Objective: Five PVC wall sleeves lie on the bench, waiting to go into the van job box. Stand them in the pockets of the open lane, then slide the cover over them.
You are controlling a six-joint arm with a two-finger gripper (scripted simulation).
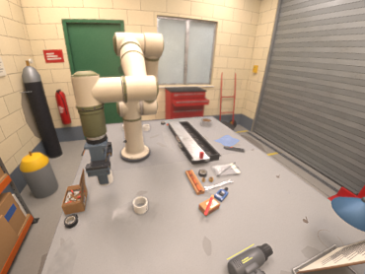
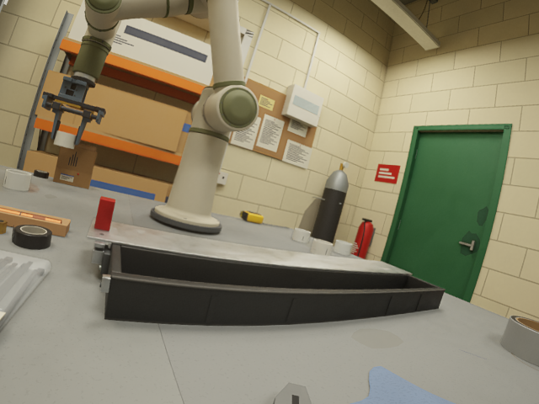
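Note:
One white PVC sleeve (image 2: 64, 139) hangs between my fingers, lifted above the bench's left side, far from the job box. A second sleeve (image 1: 140, 204) stands on the bench a little in front of me, and three more (image 2: 322, 245) stand together behind the arm's base. The long dark job box (image 1: 191, 140) lies right of the arm's base; its metal cover (image 2: 244, 248) with a red handle (image 2: 105, 213) sits over the lane nearer the base, and the other lane lies open. My gripper (image 2: 67, 137) is closed on the lifted sleeve.
The bench's left edge runs close under my gripper, with a small cardboard box (image 1: 75, 197) and a tape roll (image 1: 71, 220) near it. Hand tools (image 1: 207, 185) lie in front of the job box, and a yellow tape measure (image 2: 252, 216) lies behind the arm's base.

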